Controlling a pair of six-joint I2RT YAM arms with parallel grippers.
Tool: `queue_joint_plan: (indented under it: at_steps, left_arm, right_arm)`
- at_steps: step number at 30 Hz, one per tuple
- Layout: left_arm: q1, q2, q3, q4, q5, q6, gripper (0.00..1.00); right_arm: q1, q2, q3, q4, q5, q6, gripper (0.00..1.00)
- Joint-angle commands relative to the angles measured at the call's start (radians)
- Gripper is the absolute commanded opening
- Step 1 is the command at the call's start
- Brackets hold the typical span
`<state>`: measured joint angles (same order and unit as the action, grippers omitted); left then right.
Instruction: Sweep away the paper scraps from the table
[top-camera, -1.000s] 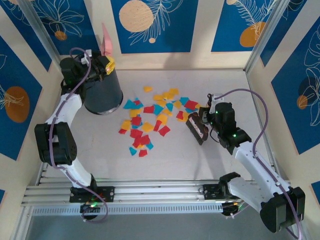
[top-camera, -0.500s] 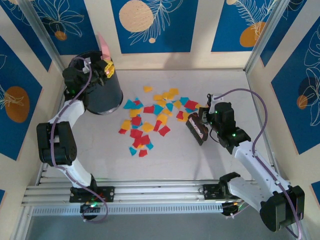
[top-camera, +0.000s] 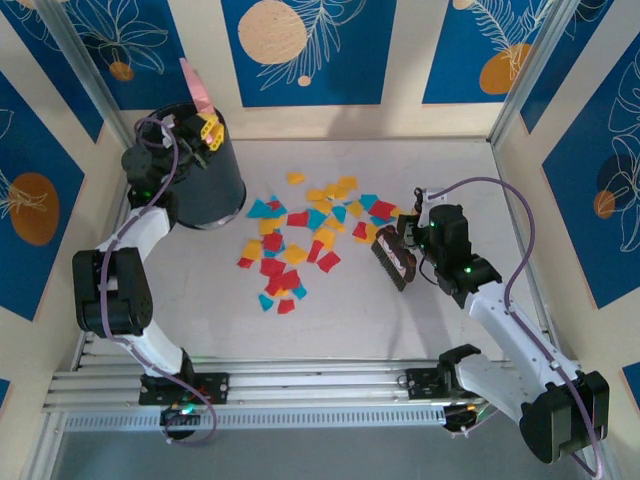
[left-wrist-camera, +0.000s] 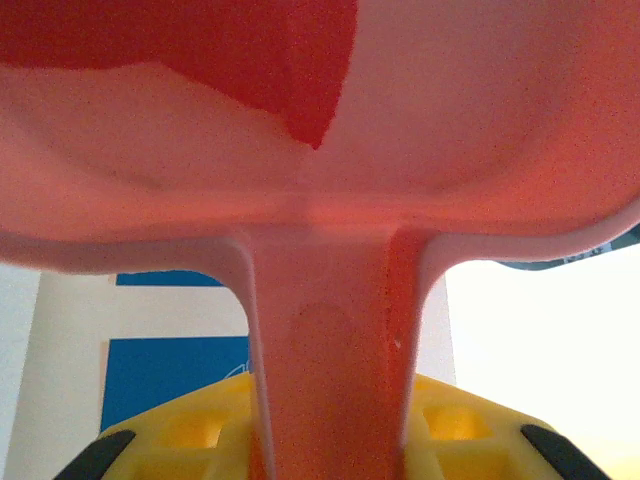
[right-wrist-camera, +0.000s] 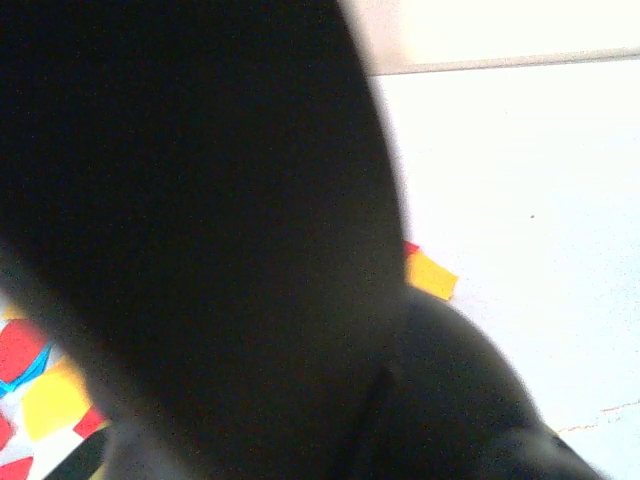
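The paper scraps (top-camera: 272, 241), red, orange-yellow and teal-blue, lie scattered in a loose heap at the middle of the pale table (top-camera: 480, 190), the heap running from about 7 o'clock up toward 1 o'clock. At 10 o'clock from the heap stands a black bucket (top-camera: 210, 185), near the table's far left corner. Over its rim hangs the left gripper (top-camera: 207, 128), its yellow fingers (left-wrist-camera: 180, 435) pressed onto the handle of a pink dustpan (top-camera: 189, 80), whose pan points up toward 12 o'clock against the blue wall. From the left wrist, the handle runs up between the fingers into the pan, and a red patch shows across the pan's upper part. At 3 o'clock from the heap, just beside its edge, the right gripper (top-camera: 408, 238) is clamped on a small dark brush (top-camera: 392, 260), bristles toward the scraps. From the right wrist the brush is a dark blur, with an orange-yellow scrap (right-wrist-camera: 432, 275) on the table at its 3 o'clock side.
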<state>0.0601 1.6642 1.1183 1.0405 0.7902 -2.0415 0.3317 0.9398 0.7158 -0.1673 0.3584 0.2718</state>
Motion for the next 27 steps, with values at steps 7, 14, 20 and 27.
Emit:
queue_joint_plan:
  at_steps: [7, 14, 20, 27]
  left_arm:
    - [-0.059, 0.003, -0.038, 0.322, -0.12, -0.246, 0.0]
    - [-0.065, 0.002, -0.074, 0.311, -0.147, -0.233, 0.0]
    - [-0.063, -0.025, -0.007, 0.154, -0.047, -0.066, 0.0]
    - [-0.077, -0.124, 0.088, -0.375, 0.08, 0.439, 0.0]
  right_arm:
    - [-0.003, -0.01, -0.004, 0.031, 0.004, 0.011, 0.0]
    - [-0.003, -0.013, -0.002, 0.021, 0.007, 0.006, 0.0]
    - [-0.003, -0.018, 0.002, 0.031, -0.028, 0.027, 0.0]
    - [0.003, 0.007, 0.022, 0.077, -0.156, 0.102, 0.0]
